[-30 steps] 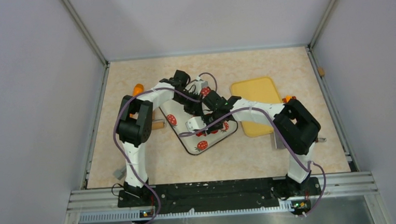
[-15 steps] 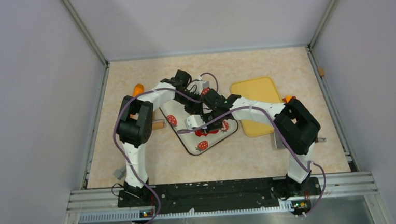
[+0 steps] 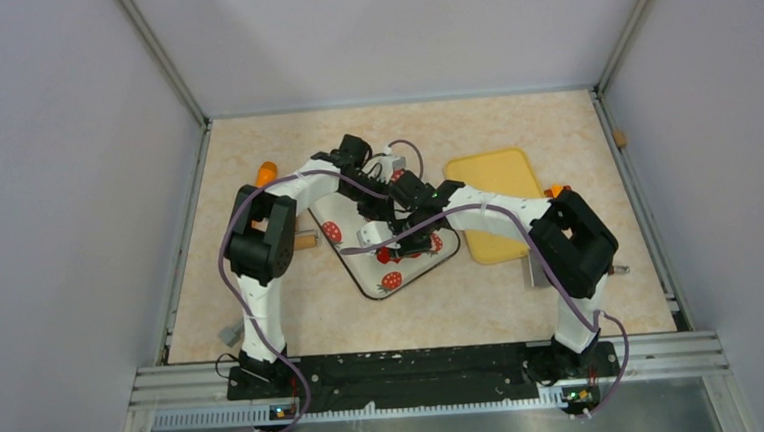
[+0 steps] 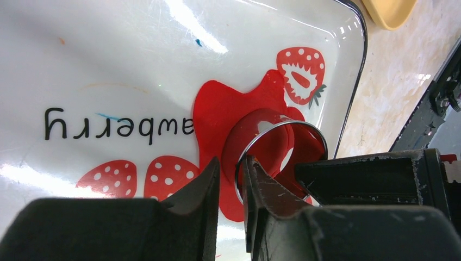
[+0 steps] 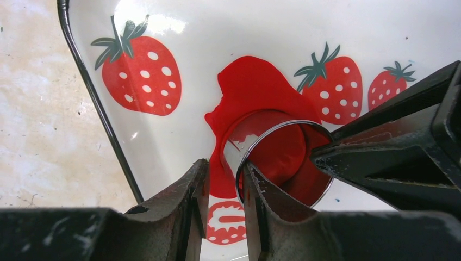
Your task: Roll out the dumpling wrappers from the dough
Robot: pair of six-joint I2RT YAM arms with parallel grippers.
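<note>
on the strawberry tray, thin flat red dough, ragged-edged

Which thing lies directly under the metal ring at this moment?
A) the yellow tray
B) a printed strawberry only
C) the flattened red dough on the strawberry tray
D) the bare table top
C: in both wrist views, red dough shows inside and around the metal ring, and the dough lies on the strawberry tray.
</note>
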